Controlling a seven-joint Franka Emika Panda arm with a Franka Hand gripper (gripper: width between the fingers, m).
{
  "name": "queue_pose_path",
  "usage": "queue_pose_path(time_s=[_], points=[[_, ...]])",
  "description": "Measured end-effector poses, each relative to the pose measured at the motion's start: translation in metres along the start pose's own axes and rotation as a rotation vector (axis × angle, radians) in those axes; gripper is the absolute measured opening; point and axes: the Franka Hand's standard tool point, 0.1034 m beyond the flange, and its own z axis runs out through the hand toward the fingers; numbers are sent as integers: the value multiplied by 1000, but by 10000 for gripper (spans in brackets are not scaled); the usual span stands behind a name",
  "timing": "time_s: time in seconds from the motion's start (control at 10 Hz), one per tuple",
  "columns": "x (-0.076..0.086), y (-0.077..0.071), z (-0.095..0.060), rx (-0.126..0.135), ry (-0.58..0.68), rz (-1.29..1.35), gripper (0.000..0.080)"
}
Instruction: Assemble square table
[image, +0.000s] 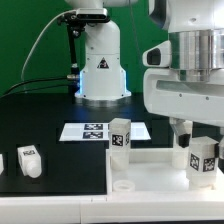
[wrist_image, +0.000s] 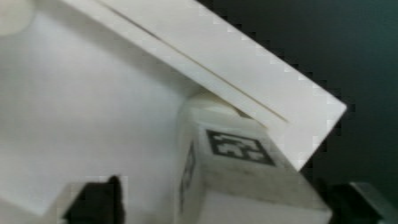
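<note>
**Desk:** What do you have in the exterior view?

**Me:** I see the black counter (image: 40, 115) with the white arm base (image: 100, 70) at the back. The marker board (image: 85, 131) lies flat in front of the base. The table top (image: 150, 172) lies flat on the counter and fills the near part toward the exterior view's right. One upright leg (image: 120, 133) stands at the far corner of the table top, just beside the marker board. It stands on the top, not on the counter. A second leg (image: 28, 160) lies on the counter, well apart, toward the exterior view's left. The tool (image: 200, 145) hangs over the table top at the exterior view's right, and a third leg (image: 203, 160) stands upright below it, on the top.

**Desk:** Is the tool closed on this leg?

**Me:** From this view I cannot tell.

**Desk:** And the wrist view?

**Me:** Here it is more clear. The third leg (wrist_image: 240, 175) is between the two dark fingers (wrist_image: 98, 200) of the tool (wrist_image: 228, 205), with its tag facing the camera. I see a gap only on the left side, so the tool is apart and does not clamp the leg. The leg's far end meets the table top (wrist_image: 107, 110) near its edge, and beyond that edge is the dark counter (wrist_image: 347, 40).
</note>
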Motion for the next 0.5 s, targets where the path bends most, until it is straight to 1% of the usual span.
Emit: queue_pose_path(time_s=[0.1, 0.2, 0.5], points=[[-1, -1, -1, 2, -4, -222, 615], [-6, 0, 0, -6, -18, -327, 639], [-4, 1, 1, -6, -17, -522, 648]])
